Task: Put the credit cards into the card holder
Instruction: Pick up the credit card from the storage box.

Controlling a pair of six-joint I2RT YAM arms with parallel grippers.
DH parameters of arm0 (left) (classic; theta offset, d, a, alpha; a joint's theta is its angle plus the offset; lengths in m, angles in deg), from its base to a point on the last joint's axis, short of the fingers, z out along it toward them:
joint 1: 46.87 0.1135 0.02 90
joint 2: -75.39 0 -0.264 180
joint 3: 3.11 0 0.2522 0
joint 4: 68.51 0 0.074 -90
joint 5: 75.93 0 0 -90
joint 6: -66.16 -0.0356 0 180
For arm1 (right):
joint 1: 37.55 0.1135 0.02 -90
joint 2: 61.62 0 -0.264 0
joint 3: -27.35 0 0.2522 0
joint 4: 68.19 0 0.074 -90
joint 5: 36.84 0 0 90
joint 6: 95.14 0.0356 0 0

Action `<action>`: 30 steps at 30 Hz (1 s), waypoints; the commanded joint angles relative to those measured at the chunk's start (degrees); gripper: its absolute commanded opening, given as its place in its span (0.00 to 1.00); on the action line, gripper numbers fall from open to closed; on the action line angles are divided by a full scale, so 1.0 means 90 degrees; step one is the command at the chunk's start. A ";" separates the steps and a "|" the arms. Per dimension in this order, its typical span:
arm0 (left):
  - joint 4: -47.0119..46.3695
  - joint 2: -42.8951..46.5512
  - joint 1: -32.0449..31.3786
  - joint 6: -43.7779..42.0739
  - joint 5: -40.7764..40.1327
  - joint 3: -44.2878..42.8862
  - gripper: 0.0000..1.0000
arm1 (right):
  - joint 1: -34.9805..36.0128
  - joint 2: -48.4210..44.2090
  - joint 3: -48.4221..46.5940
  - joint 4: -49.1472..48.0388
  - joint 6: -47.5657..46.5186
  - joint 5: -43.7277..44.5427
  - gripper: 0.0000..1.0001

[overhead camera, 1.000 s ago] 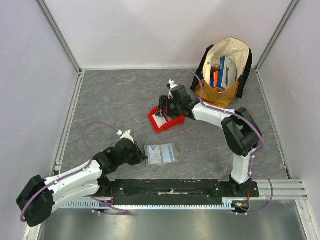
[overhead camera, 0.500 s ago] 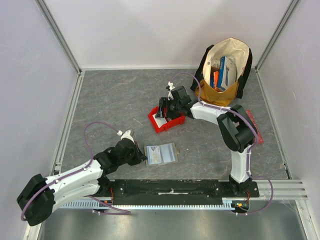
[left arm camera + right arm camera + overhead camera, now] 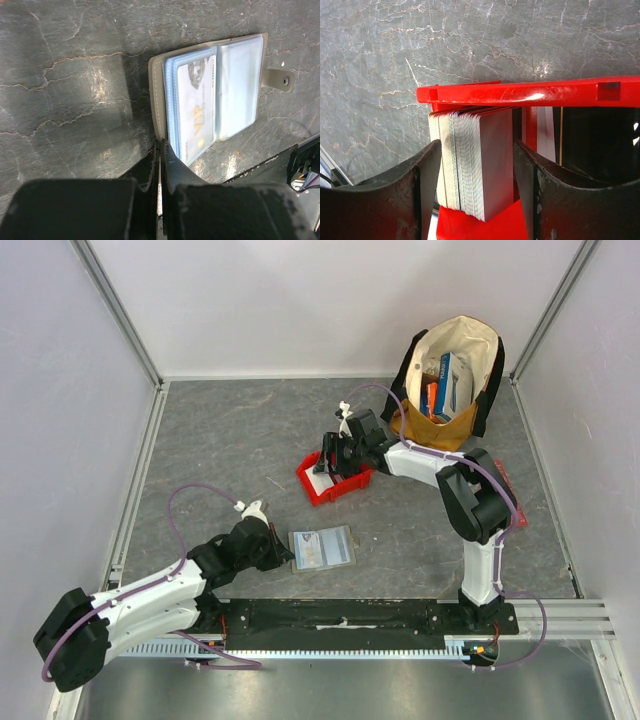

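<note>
Wallet (image 3: 210, 95) lies open and flat on the grey table (image 3: 230, 440), near the front edge and just right of the left gripper (image 3: 161, 147). Clear sleeves face up, and one pale card marked VIP (image 3: 197, 107) is already in a pocket. The snap tab sticks out on the right side. Left gripper clenched, fingers pressed together, tips touching the wallet's near corner; can't tell whether they pinch the cover. Red bin (image 3: 345, 485) sits mid-table, just behind the wallet. Cards (image 3: 485, 180) stand on edge inside it as a thick stack, against the bin wall. Right gripper (image 3: 476, 150) reaches into the bin with fingers (image 3: 427, 175) spread on either side of the stack, close against it but not clamped. Cloth bag (image 3: 450, 380) with upright boxes stands at the back right.
</note>
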 commanded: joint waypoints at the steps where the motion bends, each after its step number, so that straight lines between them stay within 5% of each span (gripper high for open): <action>1: -0.0097 0.0004 0.0001 -0.0110 -0.0103 0.0000 0.02 | -0.0055 -0.0366 -0.0107 -0.0208 0.0023 -0.0183 0.65; 15: -0.0205 -0.0142 0.0001 -0.0120 -0.0034 0.0000 0.02 | -0.0104 -0.0513 -0.0009 -0.0296 0.0033 -0.0311 0.59; 21: -0.0185 -0.0122 0.0011 -0.0129 -0.0044 -0.0020 0.02 | -0.0114 -0.0435 -0.0048 -0.0257 -0.0133 0.0090 0.72; 30: -0.0195 -0.0132 0.0011 -0.0139 -0.0044 -0.0020 0.02 | -0.0114 -0.0171 -0.0087 -0.0228 -0.0123 -0.0232 0.75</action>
